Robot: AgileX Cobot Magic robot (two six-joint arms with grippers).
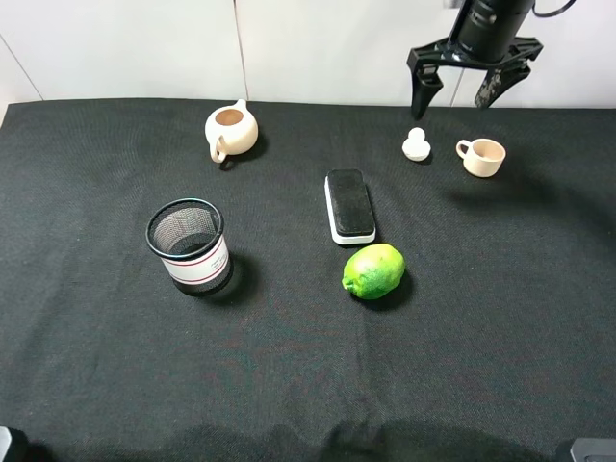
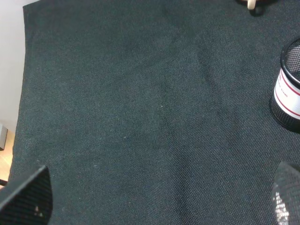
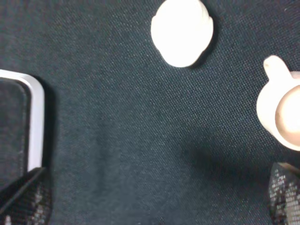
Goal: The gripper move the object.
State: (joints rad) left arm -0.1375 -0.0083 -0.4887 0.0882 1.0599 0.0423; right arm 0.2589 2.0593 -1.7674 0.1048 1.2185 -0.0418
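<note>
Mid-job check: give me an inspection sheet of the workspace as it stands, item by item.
Surface: black cloth, flat, no spills seen.
Job's things: lid on the cloth beside the cup, apart from it, ungripped.
Clutter: teapot with open top; mesh holder; eraser; lime.
End effectors: right end effector open, raised, lid not between its fingers; left end effector open, high over the cloth, holding nothing.
Cables: cable at the right arm's top, off the table.
Surroundings: white wall behind; nothing else seen.
</note>
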